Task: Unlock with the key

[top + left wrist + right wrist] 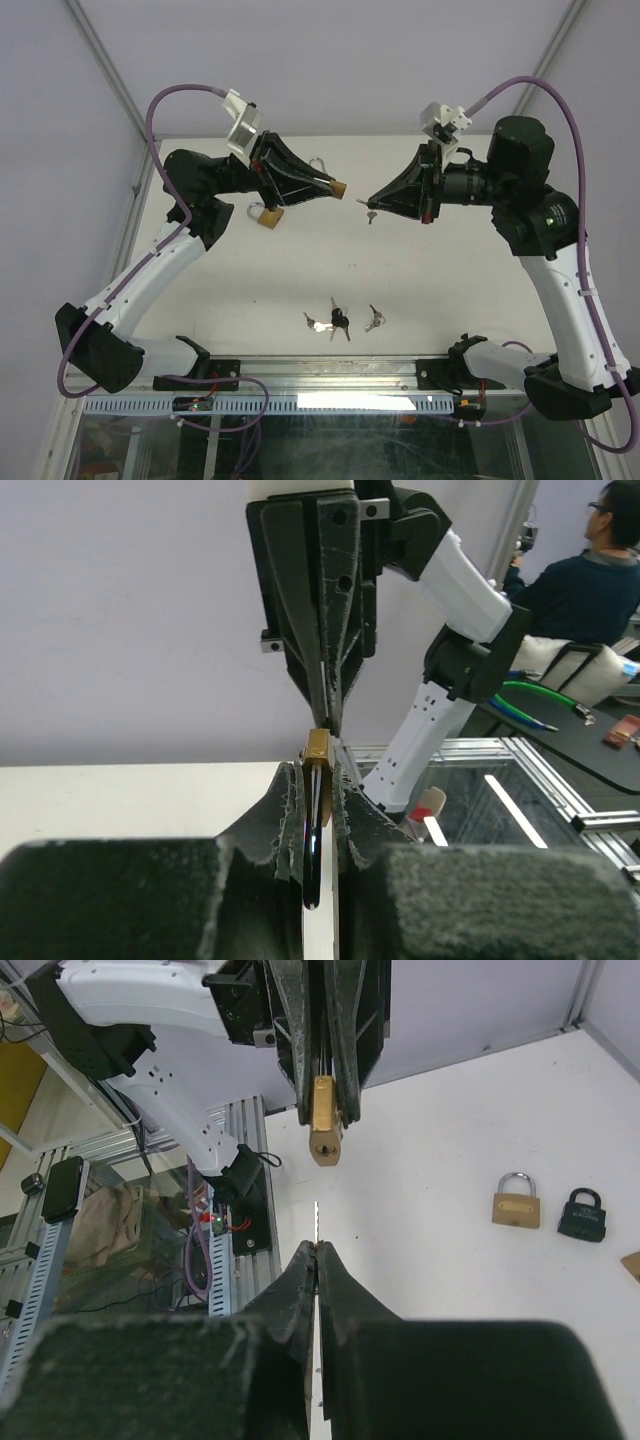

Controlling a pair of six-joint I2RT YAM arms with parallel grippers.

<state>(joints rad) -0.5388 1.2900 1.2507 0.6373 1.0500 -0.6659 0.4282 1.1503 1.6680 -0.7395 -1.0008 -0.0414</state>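
My left gripper [327,186] is shut on a brass padlock [339,187] and holds it in the air, its keyhole end pointing right. In the left wrist view the fingers [290,800] clamp the padlock [319,747] edge-on. My right gripper [373,199] is shut on a thin silver key [362,201] whose blade points left at the padlock. In the right wrist view the key [316,1222] sticks out of my right gripper [317,1251] just below the held padlock [324,1132]. A small gap separates key tip and keyhole.
A second brass padlock [516,1203] and a black padlock [583,1215] lie on the white table; the brass one also shows in the top view [268,217]. Loose key bunches [331,322] [374,320] lie near the front edge. The metal frame rail [330,372] runs along the front.
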